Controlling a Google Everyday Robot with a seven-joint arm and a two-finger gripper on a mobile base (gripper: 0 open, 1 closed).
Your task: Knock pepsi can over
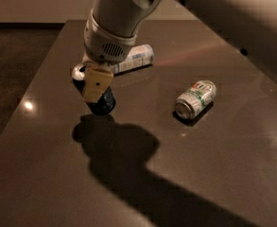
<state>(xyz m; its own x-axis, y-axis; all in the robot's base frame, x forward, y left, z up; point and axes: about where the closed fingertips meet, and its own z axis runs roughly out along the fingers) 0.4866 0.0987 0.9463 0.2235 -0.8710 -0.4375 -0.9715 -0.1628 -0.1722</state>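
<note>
The pepsi can point(101, 103) is dark with a silver top that points up and to the left. It is held tilted just above the left part of the dark table point(128, 174). My gripper point(95, 83) is right at the can, closed around it, with a tan pad in front of it. The gripper covers the middle of the can. The big white arm comes in from the upper right.
A silver-and-green can point(195, 99) lies on its side at the centre right. A clear plastic bottle point(134, 58) lies on its side behind the gripper. The table's left edge point(31, 84) is close to the pepsi can.
</note>
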